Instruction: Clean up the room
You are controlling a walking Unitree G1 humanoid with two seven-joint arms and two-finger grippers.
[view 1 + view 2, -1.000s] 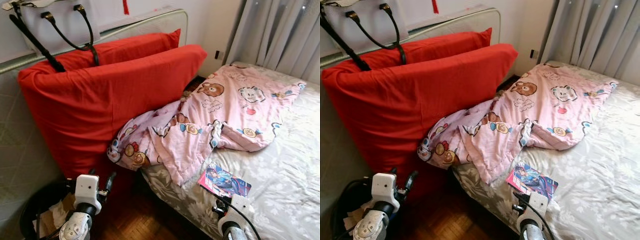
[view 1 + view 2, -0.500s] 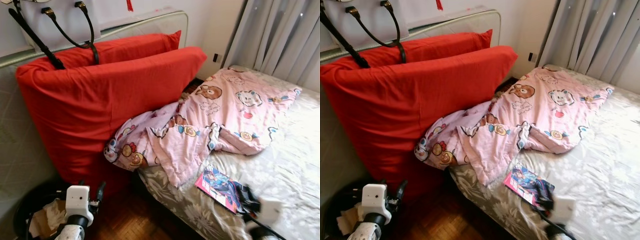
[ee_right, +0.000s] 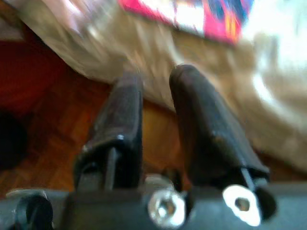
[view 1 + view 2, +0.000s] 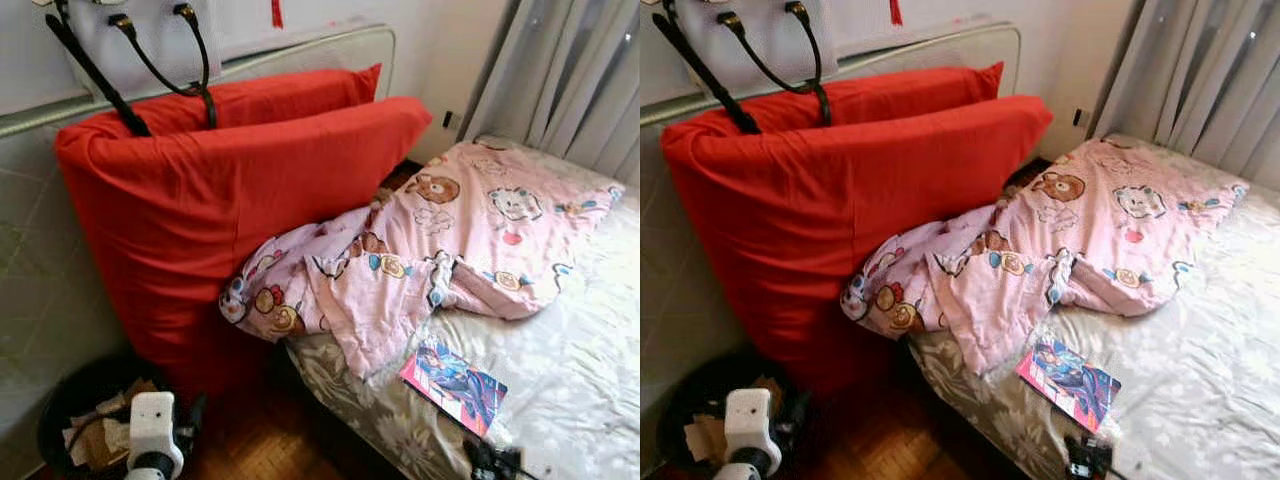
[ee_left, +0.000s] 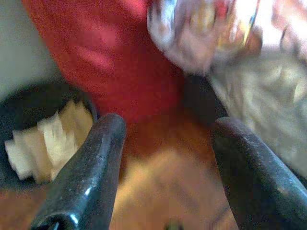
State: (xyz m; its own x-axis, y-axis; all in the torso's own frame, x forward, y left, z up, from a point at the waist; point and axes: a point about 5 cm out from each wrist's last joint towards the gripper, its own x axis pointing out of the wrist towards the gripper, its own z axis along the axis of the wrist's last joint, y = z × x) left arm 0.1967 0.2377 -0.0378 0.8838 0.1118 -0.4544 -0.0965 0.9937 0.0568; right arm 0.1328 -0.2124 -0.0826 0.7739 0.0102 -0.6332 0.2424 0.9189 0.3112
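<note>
A crumpled pink cartoon blanket (image 4: pixel 430 250) lies across the head of the bed, one corner hanging off the side. A bright comic magazine (image 4: pixel 455 385) lies flat on the grey floral bedsheet (image 4: pixel 570 350) near the bed's edge. My right gripper (image 3: pixel 156 76) is low by the bed's side, just short of the magazine (image 3: pixel 192 14), its fingers close together with nothing between them. My left gripper (image 5: pixel 168 129) stands open above the wooden floor, next to a black bin (image 4: pixel 95 425) of paper scraps.
A big folded red mattress leans against the headboard, with a white handbag (image 4: pixel 130 40) hanging above it. Grey curtains (image 4: pixel 570 80) hang behind the bed on the right. A narrow strip of wooden floor (image 4: pixel 260 440) runs between the bin and the bed.
Both arms have dropped toward the bottom of the head views. The right gripper, blurred beside the magazine half a second ago, now sits lower at the bed's edge. The camera has shifted slightly.
</note>
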